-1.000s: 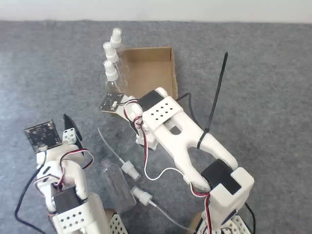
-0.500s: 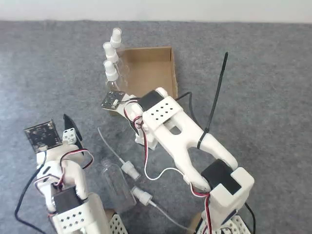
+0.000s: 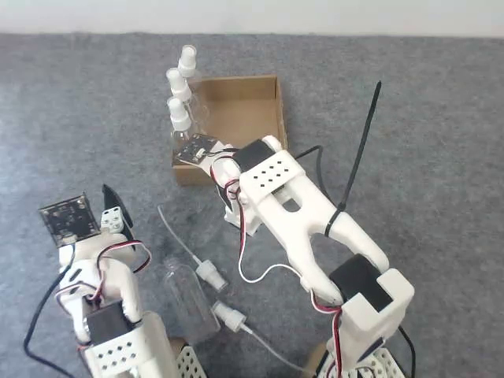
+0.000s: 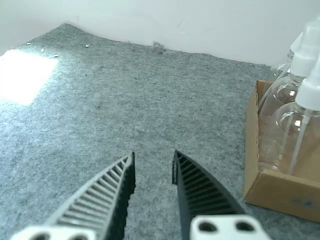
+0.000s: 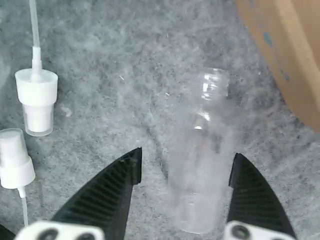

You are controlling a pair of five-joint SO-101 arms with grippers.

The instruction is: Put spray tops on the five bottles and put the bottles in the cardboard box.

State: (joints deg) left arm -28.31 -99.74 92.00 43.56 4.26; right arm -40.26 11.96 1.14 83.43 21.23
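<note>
Grey felt mat (image 3: 441, 118) | cardboard box (image 4: 272, 190) | blue print (image 4: 301, 201) illegible

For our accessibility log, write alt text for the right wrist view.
The right arm's open hand is spread to either side of a clear bottle with no top, on a grey mat. Two white spray tops lie loose beside the bottle, and a corner of the cardboard box shows nearby.

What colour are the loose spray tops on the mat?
White spray tops; clearest in the right wrist view.
</note>
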